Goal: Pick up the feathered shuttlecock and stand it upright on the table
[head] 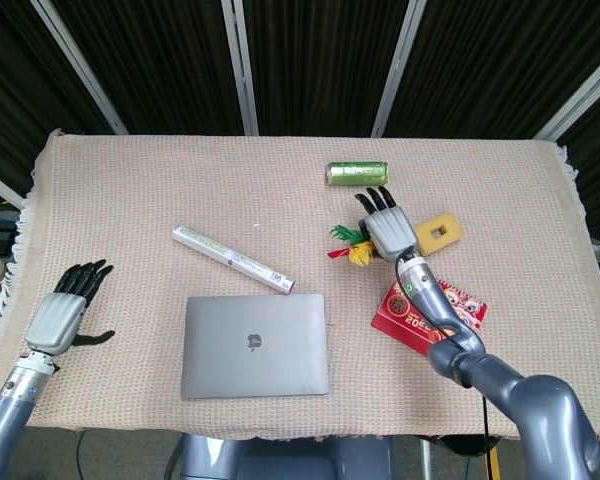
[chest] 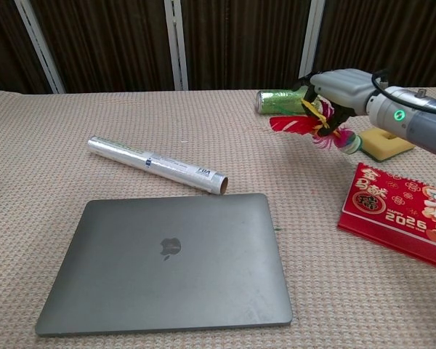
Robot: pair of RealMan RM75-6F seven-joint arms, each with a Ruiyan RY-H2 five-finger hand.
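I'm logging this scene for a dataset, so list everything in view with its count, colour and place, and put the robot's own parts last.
shuttlecock: one, red, yellow and green feathers, held by the right hand off the table, lying sideways
can: one, green, on its side at the far middle of the table
sponge: one, yellow with a hole, right of the right hand
red booklet: one, red, near right of the table
foil roll: one, silver, left of centre
laptop: one, grey, closed, near middle
table: one, covered by beige cloth
left hand: open, at the table's near left edge
right hand: grips the shuttlecock
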